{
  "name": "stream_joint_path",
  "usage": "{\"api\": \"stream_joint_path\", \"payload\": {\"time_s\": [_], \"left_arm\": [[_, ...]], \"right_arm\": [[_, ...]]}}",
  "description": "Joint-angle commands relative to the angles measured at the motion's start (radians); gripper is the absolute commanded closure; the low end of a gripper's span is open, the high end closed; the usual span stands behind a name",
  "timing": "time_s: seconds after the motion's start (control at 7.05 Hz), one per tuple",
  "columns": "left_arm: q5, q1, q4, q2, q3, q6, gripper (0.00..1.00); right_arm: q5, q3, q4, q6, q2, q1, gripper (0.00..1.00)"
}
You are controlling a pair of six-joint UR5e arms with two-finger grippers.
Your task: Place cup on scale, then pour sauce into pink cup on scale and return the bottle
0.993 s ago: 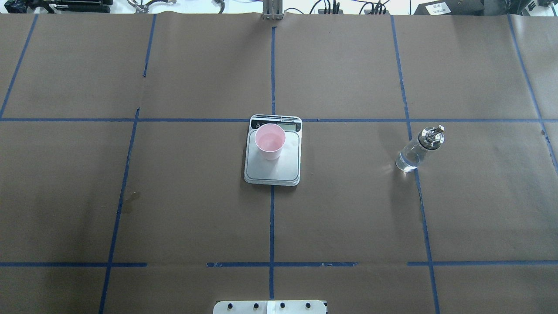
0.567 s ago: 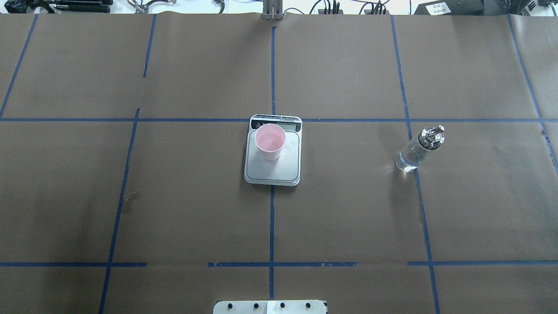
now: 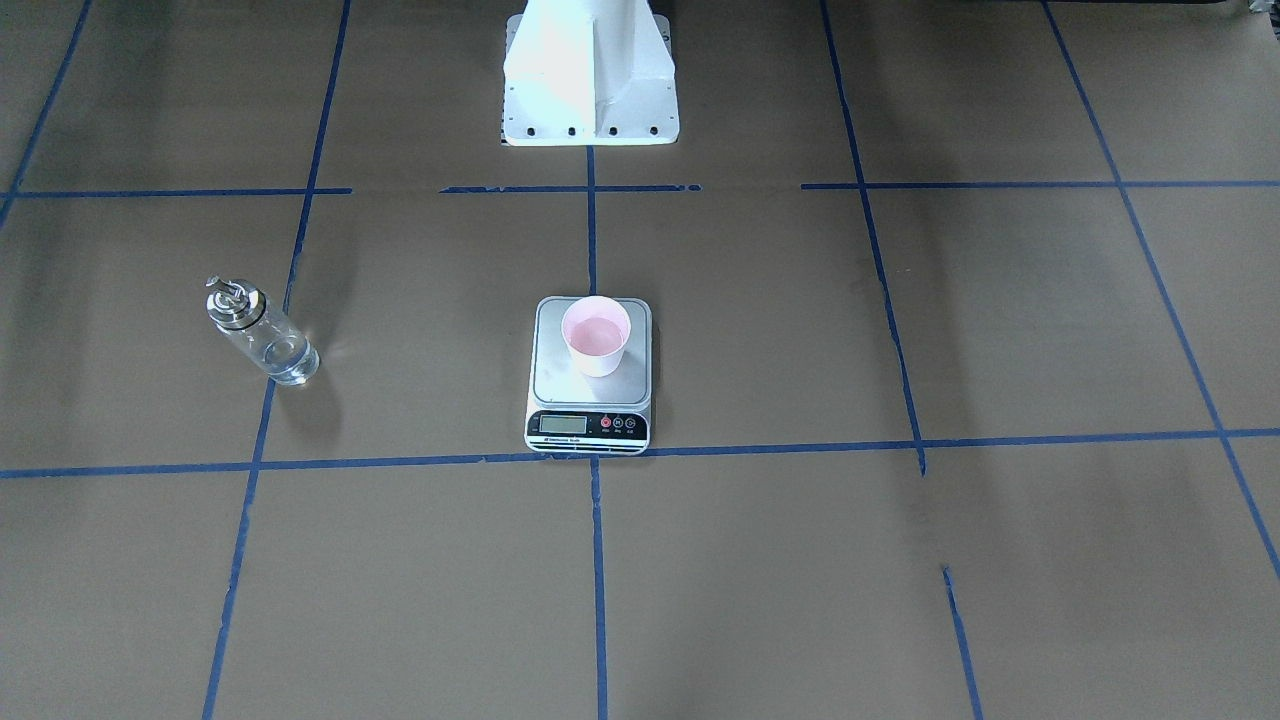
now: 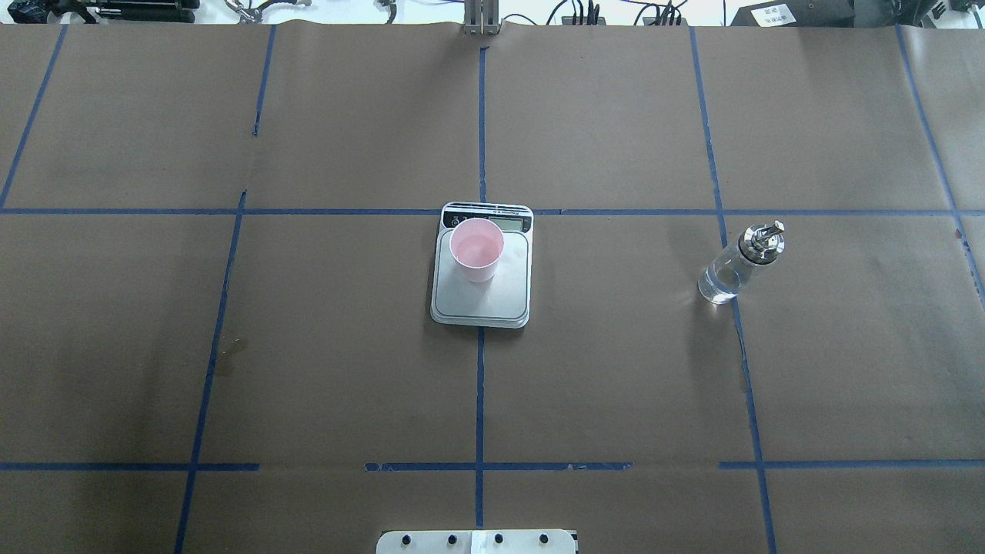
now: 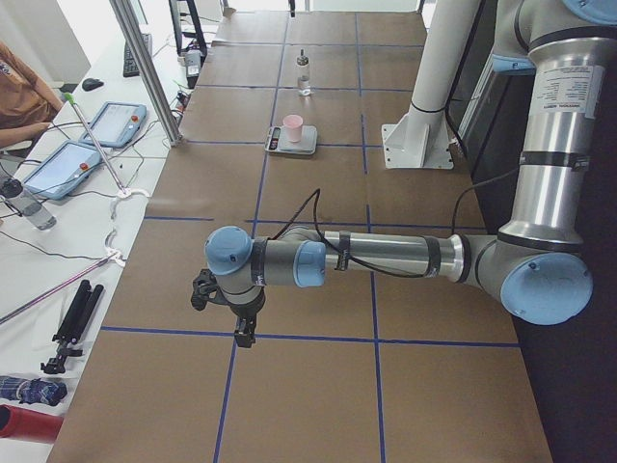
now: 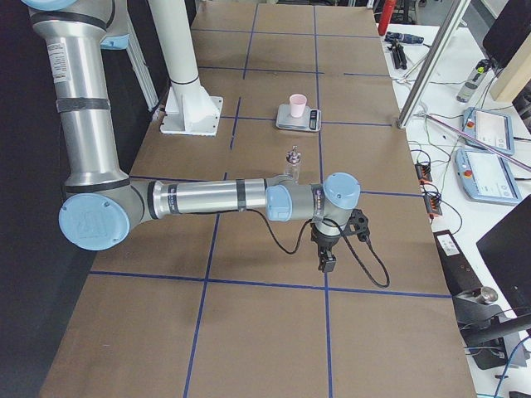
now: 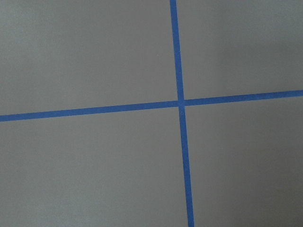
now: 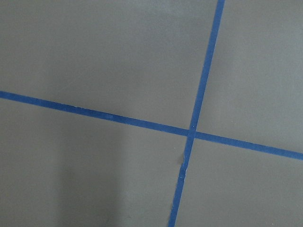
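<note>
Cup (image 4: 477, 250) sat on scale (image 4: 481, 306) far past left tool (image 5: 245, 334), bottle (image 6: 292, 162) stood past right tool (image 6: 327, 264), tool grips untellable, taped bench (image 4: 323, 369) beneath.

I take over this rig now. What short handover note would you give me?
Left gripper and right gripper: far from the scale, over the table; open or shut cannot be told.
Cup stands on the scale.
Bottle stands upright on the table, robot's right side, free.
Done: cup placed.
Unclear: whether the cup holds liquid; display unreadable. Check before pouring.
</note>
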Motion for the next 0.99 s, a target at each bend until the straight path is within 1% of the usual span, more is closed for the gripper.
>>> {"api": "stream_joint_path", "payload": {"time_s": [0.0, 0.85], "left_arm": [[-0.005, 0.001, -0.003, -0.002, -0.003, -0.004, 0.0], [-0.007, 0.021, -0.006, -0.003, 0.0, -0.004, 0.0]], "right_arm": [[-0.001, -0.004, 0.0, 0.0, 0.0, -0.001, 0.0], [-0.003, 0.0, 0.002, 0.0, -0.009, -0.001, 0.0]]}}
